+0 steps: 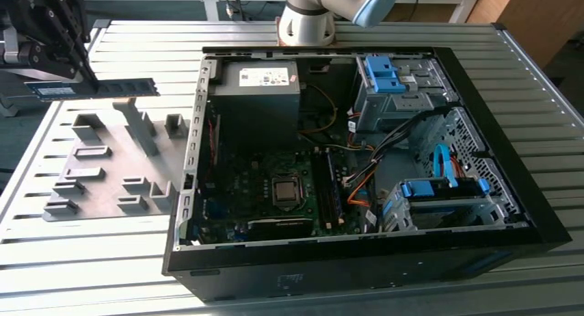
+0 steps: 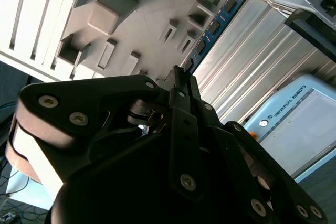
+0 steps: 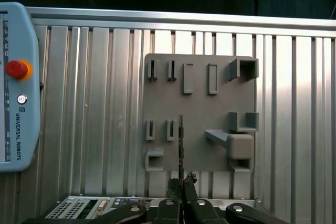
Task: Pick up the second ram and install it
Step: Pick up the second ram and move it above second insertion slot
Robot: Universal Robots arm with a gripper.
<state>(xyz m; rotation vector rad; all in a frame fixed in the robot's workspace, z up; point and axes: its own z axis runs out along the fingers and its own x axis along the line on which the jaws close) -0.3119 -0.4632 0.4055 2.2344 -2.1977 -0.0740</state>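
The fingers (image 1: 82, 73) are clamped near the middle of the second ram (image 1: 114, 89), which hangs level in the air above the grey holder tray (image 1: 100, 172), near the tabletop's (image 1: 146, 46) far corner on the exterior view's left. Carrying it well probably needs a firm, square pinch with no twist on the board. The stick is a thin blue-green board with a row of black chips and 1 pale label
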